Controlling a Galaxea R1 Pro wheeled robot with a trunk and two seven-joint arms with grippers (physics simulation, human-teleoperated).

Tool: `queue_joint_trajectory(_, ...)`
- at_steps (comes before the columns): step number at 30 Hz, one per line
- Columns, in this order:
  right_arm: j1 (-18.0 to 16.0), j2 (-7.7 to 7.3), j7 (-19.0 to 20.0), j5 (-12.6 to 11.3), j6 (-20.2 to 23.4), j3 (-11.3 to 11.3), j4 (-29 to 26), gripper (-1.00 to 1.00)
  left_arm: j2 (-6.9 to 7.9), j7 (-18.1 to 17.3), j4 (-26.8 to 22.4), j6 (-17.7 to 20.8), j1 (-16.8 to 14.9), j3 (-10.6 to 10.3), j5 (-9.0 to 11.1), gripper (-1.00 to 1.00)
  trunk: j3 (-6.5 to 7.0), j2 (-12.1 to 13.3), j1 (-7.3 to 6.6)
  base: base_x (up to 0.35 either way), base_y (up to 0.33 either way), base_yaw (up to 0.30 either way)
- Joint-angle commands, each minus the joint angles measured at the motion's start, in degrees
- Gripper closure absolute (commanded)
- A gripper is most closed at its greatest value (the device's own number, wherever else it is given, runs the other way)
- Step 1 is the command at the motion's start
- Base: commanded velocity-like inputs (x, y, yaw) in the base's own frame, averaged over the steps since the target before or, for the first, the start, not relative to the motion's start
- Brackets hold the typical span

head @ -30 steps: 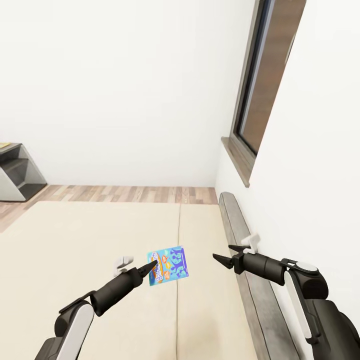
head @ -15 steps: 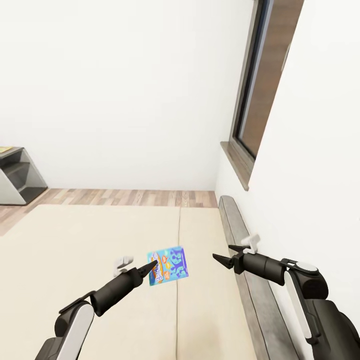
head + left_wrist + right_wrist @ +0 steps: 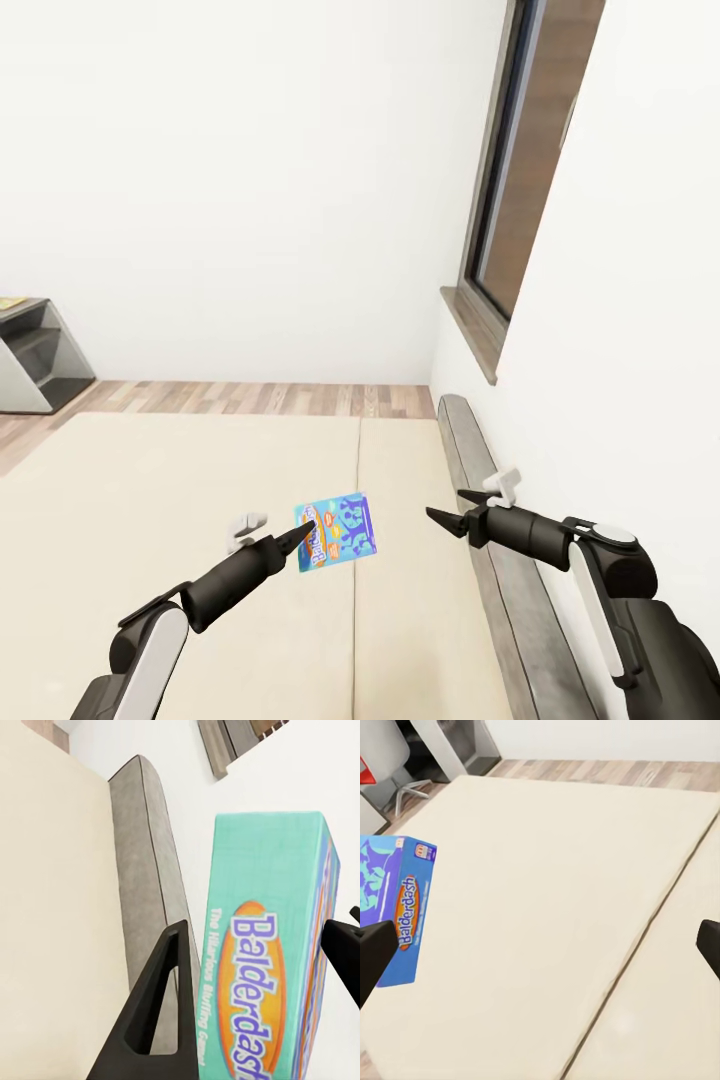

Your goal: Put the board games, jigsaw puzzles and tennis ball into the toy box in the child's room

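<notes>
My left gripper [image 3: 304,534] is shut on a small blue board game [image 3: 337,529], a "Balderdash" box held upright above the bed [image 3: 150,480]. In the left wrist view the box [image 3: 270,967] sits between the two dark fingers [image 3: 157,1005] of my left gripper [image 3: 255,930]. My right gripper [image 3: 446,510] hangs open and empty to the right of the box, close to the grey headboard [image 3: 478,470]. From the right wrist view, the box [image 3: 397,907] floats over the beige mattress [image 3: 555,870], apart from my right gripper [image 3: 544,945].
A dark-framed window [image 3: 520,170] with a wooden sill is set in the white wall on the right. Wood-plank floor [image 3: 250,396] runs beyond the bed. A grey shelf unit [image 3: 35,350] stands at far left. A chair base [image 3: 412,791] stands past the mattress.
The whole picture has shifted slightly, so the camera moved. Both arms and the held box keep the same pose.
</notes>
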Motion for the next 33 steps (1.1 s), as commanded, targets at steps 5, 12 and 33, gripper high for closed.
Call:
queue_joint_trajectory(5,-0.1,-0.12,0.3,0.1,-0.8,0.0,0.0,-1.0,-0.04,0.0,0.0,0.4,0.0,0.1,0.3,1.0,-0.07,-0.1,0.03,0.0,0.0,0.0)
queue_joint_trajectory(12,-0.1,-0.2,0.3,0.1,-2.1,0.0,0.0,-1.0,-0.04,0.0,0.0,0.4,0.0,0.1,0.3,1.0,-0.05,-0.1,0.03,0.0,0.0,0.0)
queue_joint_trajectory(33,-0.4,0.05,-0.2,-0.1,-2.6,-0.5,1.9,-1.0,0.47,-0.5,1.7,0.3,0.4,0.3,0.7,1.0,-0.04,-0.1,0.03,0.0,0.0,0.0)
